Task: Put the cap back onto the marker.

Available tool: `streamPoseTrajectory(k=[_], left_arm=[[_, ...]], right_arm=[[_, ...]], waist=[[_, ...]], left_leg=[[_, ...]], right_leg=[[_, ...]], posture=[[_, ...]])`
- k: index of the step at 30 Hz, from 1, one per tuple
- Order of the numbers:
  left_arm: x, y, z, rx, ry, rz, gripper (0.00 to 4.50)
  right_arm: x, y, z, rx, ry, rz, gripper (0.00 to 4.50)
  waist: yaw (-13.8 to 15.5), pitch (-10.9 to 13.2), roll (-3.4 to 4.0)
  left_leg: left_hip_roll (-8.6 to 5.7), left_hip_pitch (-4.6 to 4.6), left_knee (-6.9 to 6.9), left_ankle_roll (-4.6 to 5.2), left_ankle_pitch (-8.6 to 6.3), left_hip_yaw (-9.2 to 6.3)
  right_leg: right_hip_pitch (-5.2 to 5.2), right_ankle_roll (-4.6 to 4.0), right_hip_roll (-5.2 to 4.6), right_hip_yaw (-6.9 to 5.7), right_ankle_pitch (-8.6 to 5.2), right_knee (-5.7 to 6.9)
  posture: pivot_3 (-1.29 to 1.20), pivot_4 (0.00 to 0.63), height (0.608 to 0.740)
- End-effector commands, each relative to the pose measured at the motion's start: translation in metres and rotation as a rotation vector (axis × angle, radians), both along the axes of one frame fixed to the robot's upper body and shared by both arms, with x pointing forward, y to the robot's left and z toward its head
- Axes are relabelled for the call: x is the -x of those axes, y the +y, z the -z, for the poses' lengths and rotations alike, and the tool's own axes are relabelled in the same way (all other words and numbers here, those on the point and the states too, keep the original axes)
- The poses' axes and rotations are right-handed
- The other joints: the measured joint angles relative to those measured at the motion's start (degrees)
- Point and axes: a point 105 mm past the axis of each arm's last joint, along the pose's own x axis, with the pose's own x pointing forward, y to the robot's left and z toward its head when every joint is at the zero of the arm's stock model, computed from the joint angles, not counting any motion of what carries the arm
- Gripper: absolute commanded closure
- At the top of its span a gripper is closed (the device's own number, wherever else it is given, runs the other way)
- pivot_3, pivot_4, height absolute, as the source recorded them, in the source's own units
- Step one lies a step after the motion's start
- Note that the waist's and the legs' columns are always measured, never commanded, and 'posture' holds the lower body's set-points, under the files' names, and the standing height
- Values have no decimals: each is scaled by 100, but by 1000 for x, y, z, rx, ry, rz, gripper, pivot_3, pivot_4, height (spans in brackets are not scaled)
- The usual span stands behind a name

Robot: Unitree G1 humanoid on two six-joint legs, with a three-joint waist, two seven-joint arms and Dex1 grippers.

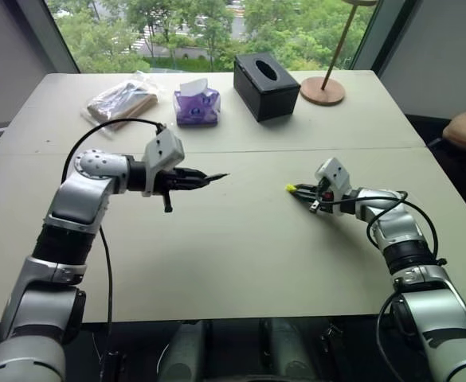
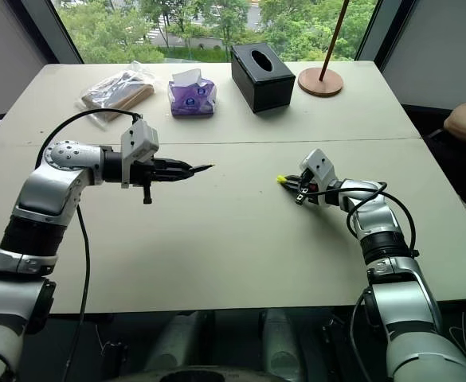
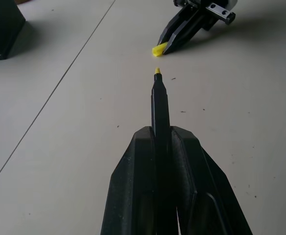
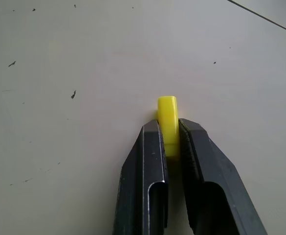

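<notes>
Working over the big table (image 1: 240,255), both arms are loaded & well apart, so the step in hand is prob lifting the cap and lining it up w/ the marker. Left gripper (image 1: 209,178) has its jaws clamped on the marker (image 3: 159,100), held above the table, tip aimed at the other arm. Right gripper (image 4: 171,147) is down at the tabletop, jaws pinched on the cap (image 4: 168,120). Best: lift cap clear, turn its open end to the tip, keep both on one line, push slow.
</notes>
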Motion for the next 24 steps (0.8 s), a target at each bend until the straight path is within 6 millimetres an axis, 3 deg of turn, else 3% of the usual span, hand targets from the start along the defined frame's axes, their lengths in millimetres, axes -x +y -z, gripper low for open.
streamPoseTrajectory(k=[1,9,11,24], left_arm=[[0,-1,-10,12,-45,12,4500],[-4,-12,-12,-23,-70,114,4500],[-6,-17,-13,-36,-83,145,4500],[-11,-50,-7,-43,-123,281,4500]], right_arm=[[2,0,-6,-6,-18,-10,4457],[20,35,-86,67,-211,-236,4457],[27,43,-98,87,-231,-286,4457],[47,57,-101,122,-229,-355,4457]], waist=[[0,0,0],[18,6,10],[23,6,10],[34,4,6]], left_leg=[[0,0,0,0,0,0],[0,0,0,0,0,3],[0,0,0,0,0,3],[0,-1,1,0,0,8]], right_leg=[[0,0,0,0,0,0],[-3,0,0,2,0,3],[-4,0,0,2,0,3],[-3,1,-3,2,0,-1]], posture=[[0,150,740],[0,150,740],[0,150,740],[0,150,740]])
